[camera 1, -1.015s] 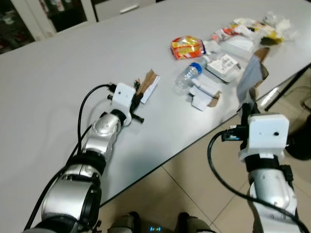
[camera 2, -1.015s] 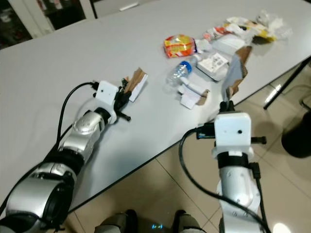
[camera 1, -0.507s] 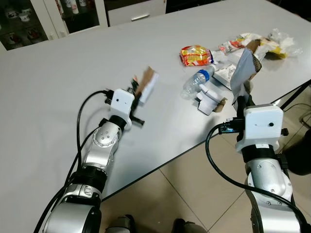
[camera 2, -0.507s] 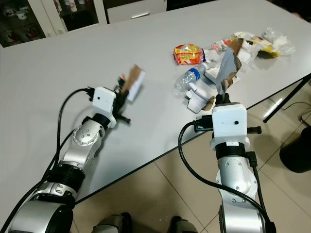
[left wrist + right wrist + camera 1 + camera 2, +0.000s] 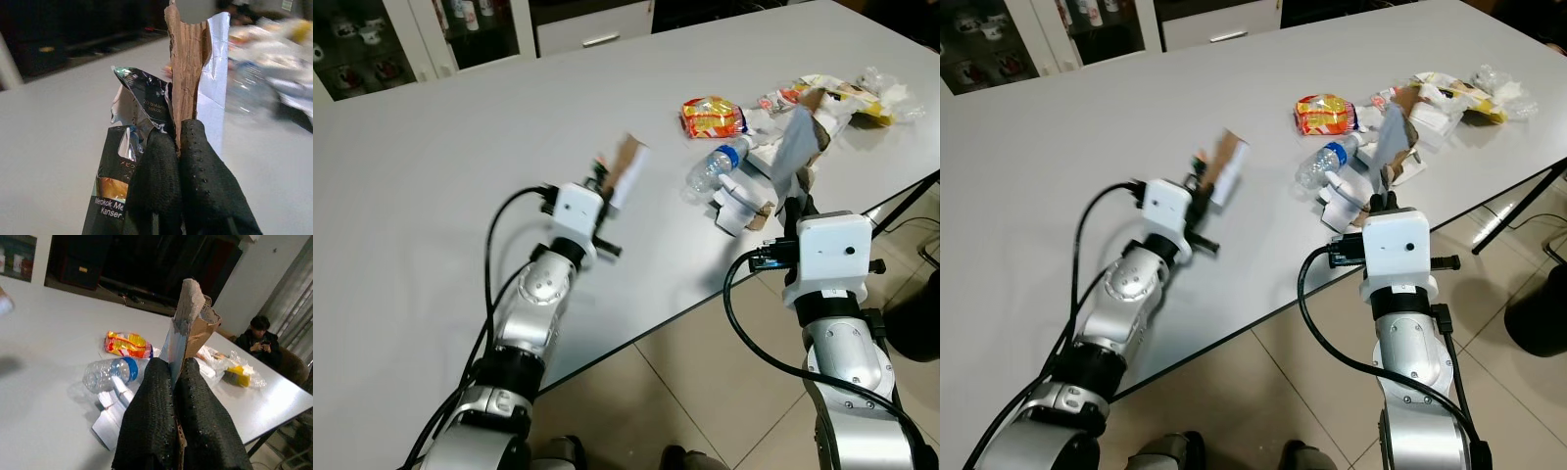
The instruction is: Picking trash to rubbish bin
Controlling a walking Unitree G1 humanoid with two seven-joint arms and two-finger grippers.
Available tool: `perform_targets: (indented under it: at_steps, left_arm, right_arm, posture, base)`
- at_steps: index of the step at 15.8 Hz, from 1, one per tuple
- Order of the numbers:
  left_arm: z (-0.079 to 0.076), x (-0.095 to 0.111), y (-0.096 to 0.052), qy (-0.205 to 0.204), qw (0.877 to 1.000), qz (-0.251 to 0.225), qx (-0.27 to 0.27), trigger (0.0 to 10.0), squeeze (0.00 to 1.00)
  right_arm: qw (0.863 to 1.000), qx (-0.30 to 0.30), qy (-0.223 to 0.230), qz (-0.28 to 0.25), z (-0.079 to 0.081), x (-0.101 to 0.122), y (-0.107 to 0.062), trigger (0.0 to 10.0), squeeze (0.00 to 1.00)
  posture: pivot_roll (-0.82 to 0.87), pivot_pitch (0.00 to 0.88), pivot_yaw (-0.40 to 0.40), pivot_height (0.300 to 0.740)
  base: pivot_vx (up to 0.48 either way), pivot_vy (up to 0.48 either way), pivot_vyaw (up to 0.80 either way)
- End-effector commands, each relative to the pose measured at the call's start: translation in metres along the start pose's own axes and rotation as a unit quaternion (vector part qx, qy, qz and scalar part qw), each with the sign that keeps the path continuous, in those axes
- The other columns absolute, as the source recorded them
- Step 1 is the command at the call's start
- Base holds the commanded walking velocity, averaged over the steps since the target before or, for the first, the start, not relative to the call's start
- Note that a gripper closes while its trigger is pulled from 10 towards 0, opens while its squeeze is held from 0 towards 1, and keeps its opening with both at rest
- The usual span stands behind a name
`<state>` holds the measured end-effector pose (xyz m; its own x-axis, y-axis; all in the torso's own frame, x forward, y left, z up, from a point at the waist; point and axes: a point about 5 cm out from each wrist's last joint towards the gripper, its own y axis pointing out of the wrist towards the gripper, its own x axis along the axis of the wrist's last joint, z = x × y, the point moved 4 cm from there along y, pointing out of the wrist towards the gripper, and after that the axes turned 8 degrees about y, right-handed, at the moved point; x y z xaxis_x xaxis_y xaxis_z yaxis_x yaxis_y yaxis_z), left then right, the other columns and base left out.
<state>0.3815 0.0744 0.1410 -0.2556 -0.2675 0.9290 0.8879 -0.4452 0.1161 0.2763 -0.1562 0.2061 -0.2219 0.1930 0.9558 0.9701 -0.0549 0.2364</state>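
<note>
My left gripper (image 5: 600, 184) is shut on a torn strip of brown-and-white cardboard (image 5: 626, 168) together with a dark foil wrapper (image 5: 142, 100), held up above the white table (image 5: 431, 166). My right gripper (image 5: 798, 204) is shut on another torn cardboard piece (image 5: 797, 142), grey-white outside and brown inside, raised over the table's near edge. A heap of trash lies at the table's right end: a crushed plastic bottle with a blue label (image 5: 715, 166), an orange snack bag (image 5: 712, 115), white paper boxes (image 5: 740, 204) and yellow wrappers (image 5: 857, 96).
A person (image 5: 259, 335) sits beyond the far end of the table in the right wrist view. Glass-door cabinets (image 5: 372, 49) stand along the back wall. A black round object (image 5: 913, 308) sits on the tiled floor at the right, beside a table leg (image 5: 901, 208).
The camera has swung up and back. My left gripper has lifted its cardboard off the table and moved right. The right gripper keeps its cardboard raised.
</note>
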Motion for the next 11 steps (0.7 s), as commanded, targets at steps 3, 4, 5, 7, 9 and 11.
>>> perform_targets:
  at_steps: [3, 4, 5, 7, 9, 11]
  left_arm:
    - [-0.031, -0.008, -0.004, 0.009, 0.995, 0.024, -0.096, 10.0, 0.12]
    - [-0.031, -0.008, -0.004, 0.009, 0.995, 0.024, -0.096, 10.0, 0.12]
    - [-0.036, -0.008, -0.004, 0.010, 0.993, 0.025, -0.118, 10.0, 0.32]
    - [-0.040, -0.008, -0.002, 0.007, 0.990, 0.029, -0.138, 10.0, 1.00]
    - [-0.050, -0.008, -0.005, 0.014, 0.980, 0.032, -0.194, 10.0, 1.00]
    - [-0.056, -0.012, -0.007, 0.036, 0.974, 0.043, -0.220, 10.0, 1.00]
  right_arm:
    - [1.000, 0.000, -0.003, -0.008, -0.003, 0.003, 0.000, 10.0, 0.00]
    - [1.000, 0.000, -0.003, -0.008, -0.003, 0.003, 0.000, 10.0, 0.00]
    - [1.000, -0.004, -0.004, -0.007, -0.005, 0.002, -0.001, 10.0, 0.00]
    - [1.000, -0.007, -0.005, -0.006, -0.005, 0.002, -0.001, 10.0, 0.00]
    - [1.000, -0.007, -0.007, -0.006, -0.005, 0.002, -0.002, 10.0, 0.00]
    - [1.000, -0.008, -0.008, -0.004, -0.005, 0.001, -0.002, 10.0, 0.00]
  posture:
    - [0.11, 0.096, -0.018, 0.740]
    - [0.11, 0.096, -0.018, 0.740]
    - [0.10, 0.094, -0.011, 0.740]
    - [0.10, 0.095, -0.009, 0.740]
    - [0.10, 0.097, -0.007, 0.740]
    - [0.09, 0.100, -0.004, 0.740]
  base:
    - [0.000, 0.000, 0.00]
    - [0.000, 0.000, 0.00]
    - [0.000, 0.000, 0.00]
    - [0.000, 0.000, 0.00]
    - [0.000, 0.000, 0.00]
    - [0.000, 0.000, 0.00]
